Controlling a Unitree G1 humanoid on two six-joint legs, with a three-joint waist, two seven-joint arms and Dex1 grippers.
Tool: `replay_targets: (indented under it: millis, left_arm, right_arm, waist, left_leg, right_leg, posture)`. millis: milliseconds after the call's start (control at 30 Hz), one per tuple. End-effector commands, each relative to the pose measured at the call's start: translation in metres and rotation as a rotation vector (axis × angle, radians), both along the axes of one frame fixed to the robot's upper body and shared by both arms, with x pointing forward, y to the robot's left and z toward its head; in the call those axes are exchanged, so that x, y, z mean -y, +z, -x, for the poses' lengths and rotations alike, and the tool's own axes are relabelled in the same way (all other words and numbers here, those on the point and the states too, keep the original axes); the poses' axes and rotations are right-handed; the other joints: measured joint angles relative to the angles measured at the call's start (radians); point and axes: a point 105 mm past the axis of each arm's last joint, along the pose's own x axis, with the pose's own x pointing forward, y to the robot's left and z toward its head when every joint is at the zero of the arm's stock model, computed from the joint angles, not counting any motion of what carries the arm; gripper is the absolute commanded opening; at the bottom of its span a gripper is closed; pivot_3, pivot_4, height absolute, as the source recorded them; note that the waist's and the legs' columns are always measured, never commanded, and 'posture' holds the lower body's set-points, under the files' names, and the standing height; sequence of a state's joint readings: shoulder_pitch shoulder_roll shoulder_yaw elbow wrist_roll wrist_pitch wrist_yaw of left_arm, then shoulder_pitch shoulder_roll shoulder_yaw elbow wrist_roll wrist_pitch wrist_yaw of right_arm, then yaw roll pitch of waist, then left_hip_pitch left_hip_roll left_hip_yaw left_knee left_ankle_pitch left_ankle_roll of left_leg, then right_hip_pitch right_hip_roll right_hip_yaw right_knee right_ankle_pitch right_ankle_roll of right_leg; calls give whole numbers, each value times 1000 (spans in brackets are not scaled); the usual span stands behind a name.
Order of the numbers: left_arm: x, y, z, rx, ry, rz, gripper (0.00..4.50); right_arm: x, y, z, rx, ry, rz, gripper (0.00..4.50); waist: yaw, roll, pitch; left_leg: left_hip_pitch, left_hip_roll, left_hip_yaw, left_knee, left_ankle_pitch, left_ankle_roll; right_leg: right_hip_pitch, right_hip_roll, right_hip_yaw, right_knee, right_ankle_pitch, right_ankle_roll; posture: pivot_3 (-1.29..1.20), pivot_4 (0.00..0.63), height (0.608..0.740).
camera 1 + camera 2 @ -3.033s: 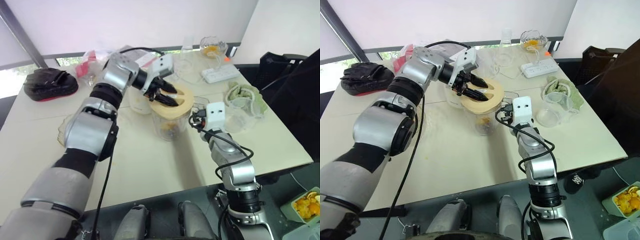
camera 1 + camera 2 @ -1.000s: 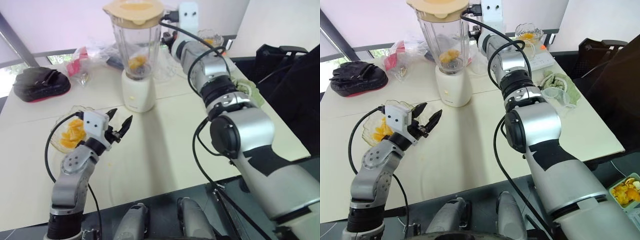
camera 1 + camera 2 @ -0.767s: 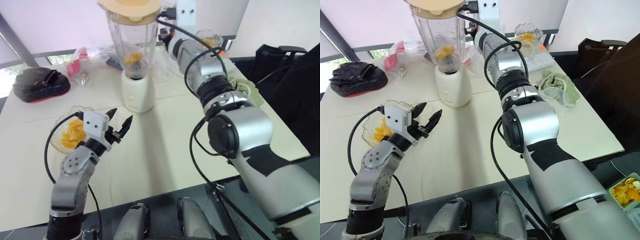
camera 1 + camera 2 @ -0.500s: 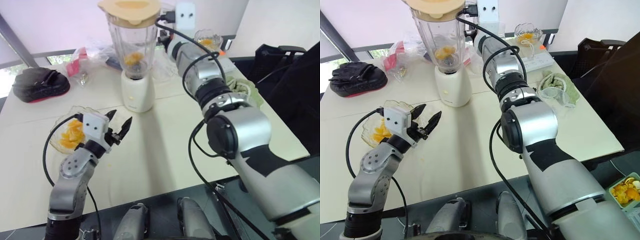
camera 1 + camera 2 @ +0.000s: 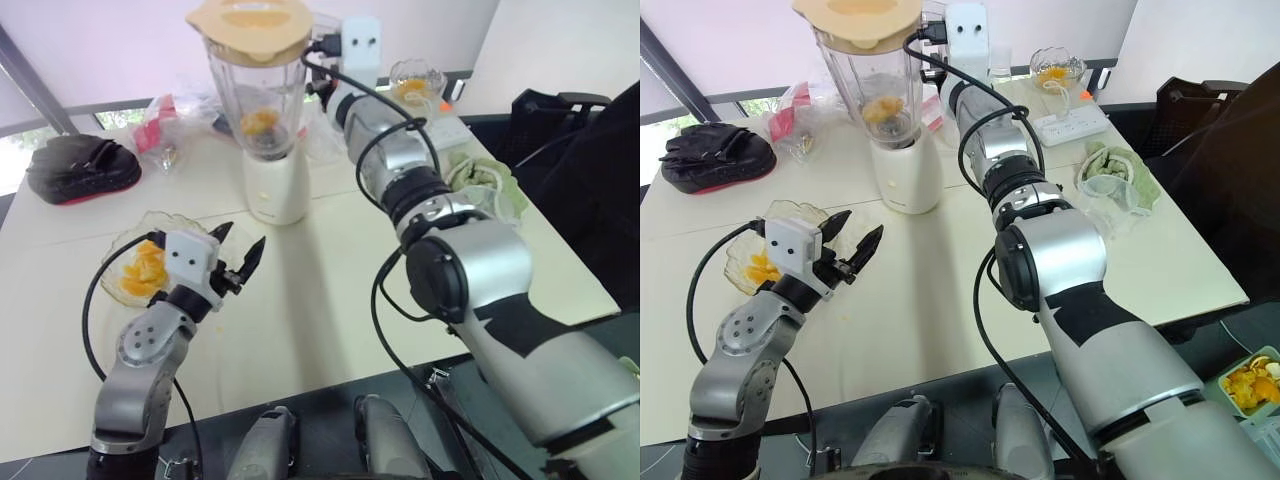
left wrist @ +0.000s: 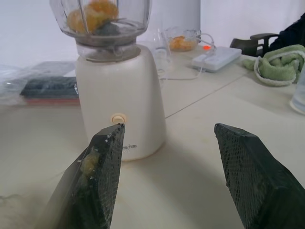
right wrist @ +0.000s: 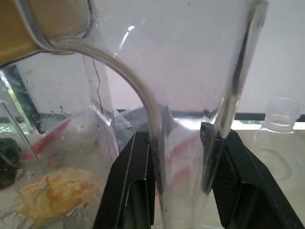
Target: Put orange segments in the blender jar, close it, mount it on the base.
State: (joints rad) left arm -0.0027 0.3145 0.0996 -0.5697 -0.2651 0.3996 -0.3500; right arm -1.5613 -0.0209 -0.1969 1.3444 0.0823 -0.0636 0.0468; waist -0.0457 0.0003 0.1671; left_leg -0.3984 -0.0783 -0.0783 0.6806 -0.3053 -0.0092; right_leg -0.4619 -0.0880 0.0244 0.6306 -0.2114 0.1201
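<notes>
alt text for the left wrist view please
The open left gripper faces a white blender base with the blender jar tilted on it, orange segments inside. Pulp smears one finger; a power strip and green towel lie on the table beyond.

Lidded jar (image 5: 258, 90) (oranges (image 5: 260, 122) inside) tilted on base (image 5: 277, 190)

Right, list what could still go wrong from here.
The right pincer clamps the jar handle; a sideways pull could tip the tall jar and base.
The jar is tilted, not yet locked on; released early, it may sit loose.
The open left pincer hangs beside the glass bowl and could knock it.
</notes>
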Motion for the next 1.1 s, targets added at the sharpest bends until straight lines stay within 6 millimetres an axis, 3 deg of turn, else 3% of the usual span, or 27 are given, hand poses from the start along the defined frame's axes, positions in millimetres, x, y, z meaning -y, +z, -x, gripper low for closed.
replay_targets:
  millis: [33,733,1033,1100]
  left_arm:
    - [4,11,6,44,-10,-5,3104]
    - [3,5,11,29,-2,-9,3104]
    - [5,4,7,31,3,-6,3104]
    - [5,3,8,32,4,-6,3167]
  right_arm:
    - [2,32,6,123,-11,-24,1179]
    - [8,-6,-2,29,-54,37,1179]
    - [3,-8,-2,-10,-40,87,1179]
    - [2,-8,-2,-10,-40,91,2022]
  waist:
    - [-1,0,0]
    - [1,0,0]
    - [1,0,0]
    - [1,0,0]
  left_leg:
    - [0,0,0,0,0,0]
    - [0,0,0,0,0,0]
    - [4,0,0,0,0,0]
    - [4,0,0,0,0,0]
  right_leg:
    - [0,0,0,0,0,0]
    - [0,0,0,0,0,0]
    - [3,0,0,0,0,0]
    - [3,0,0,0,0,0]
  posture:
    - [0,150,740]
    - [0,150,740]
    - [0,150,740]
    - [0,150,740]
